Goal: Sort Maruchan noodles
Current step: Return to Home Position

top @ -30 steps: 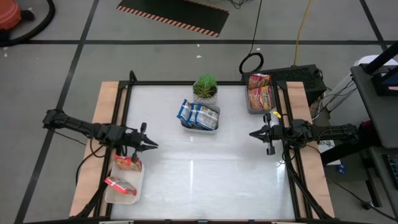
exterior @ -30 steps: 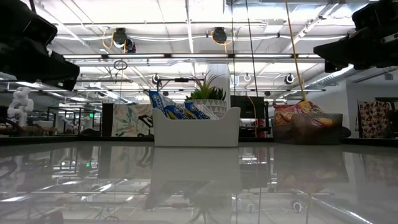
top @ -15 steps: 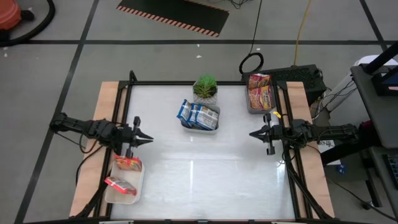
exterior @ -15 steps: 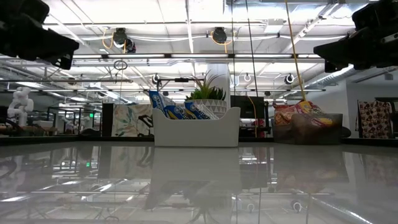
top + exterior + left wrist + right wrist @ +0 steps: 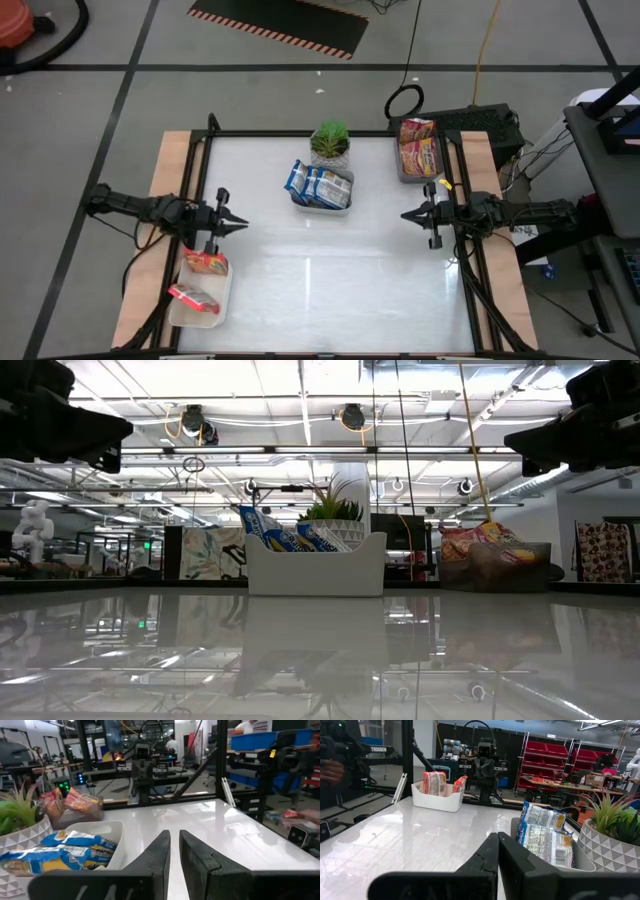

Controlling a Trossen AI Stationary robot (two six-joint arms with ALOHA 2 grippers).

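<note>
Your sort looks finished: blue packets [image 5: 320, 184] fill the white tray between both pincers, orange-red packets [image 5: 199, 278] lie beside the left pincer [image 5: 240, 223], pink-red packets [image 5: 418, 146] beside the right pincer [image 5: 406, 214]. Both pincers hang clenched and empty, and no packet is left loose on the desk [image 5: 330, 280].

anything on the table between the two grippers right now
No. In the high view the stretch of white table between the left gripper and the right gripper is bare.

My left gripper [image 5: 240, 223] hovers at the worktop's left side, fingers almost together, holding nothing. My right gripper [image 5: 405, 214] hangs opposite, fully closed and empty.
</note>
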